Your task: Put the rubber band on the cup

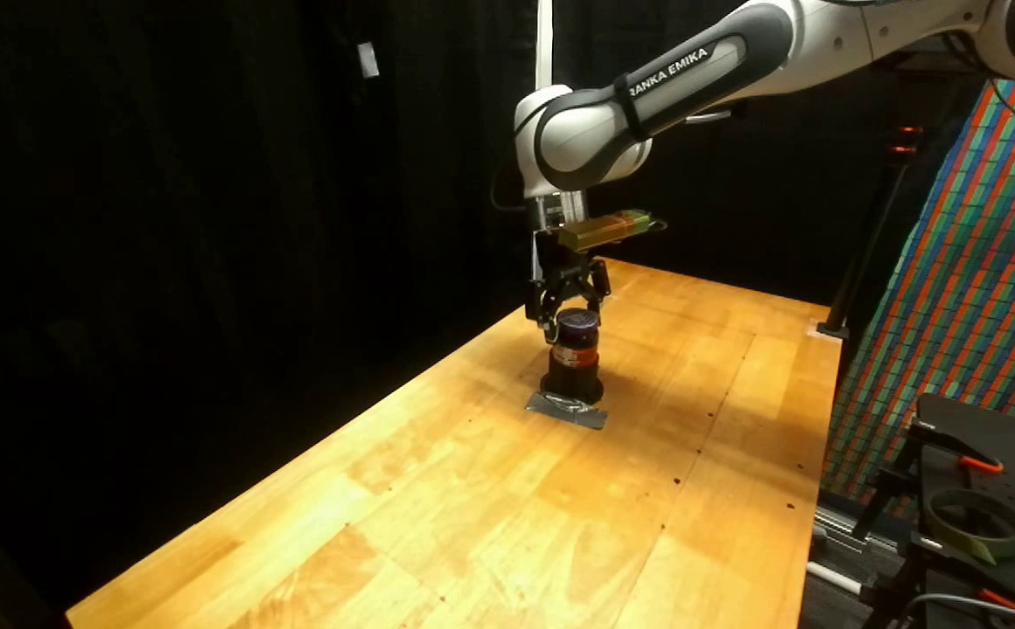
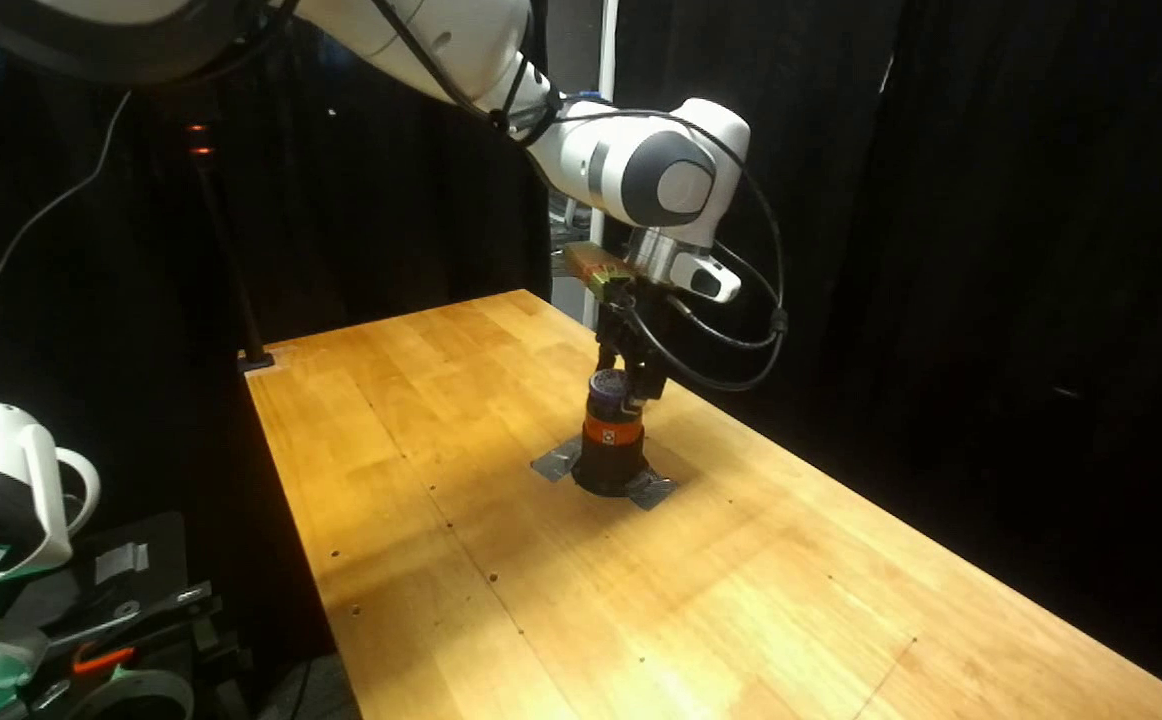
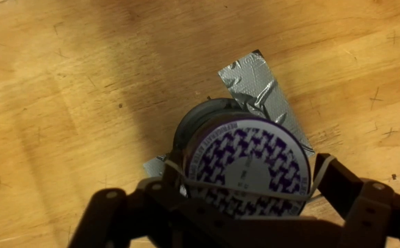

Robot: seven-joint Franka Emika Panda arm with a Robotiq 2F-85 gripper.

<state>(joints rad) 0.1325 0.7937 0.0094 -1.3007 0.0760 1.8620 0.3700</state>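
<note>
Jaws stand spread, a thin pale rubber band (image 3: 272, 194) stretched between them over an upright, dark, purple-topped cylindrical cup (image 2: 613, 434), presumably light, springy and best held by its end loops.

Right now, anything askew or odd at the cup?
Yes. In the wrist view, a strand of the rubber band crosses the top of the cup instead of circling its side, bending toward the fingers of the gripper; it may be snagged. The other strand isn't clear. Grey tape by the cup is creased.
</note>
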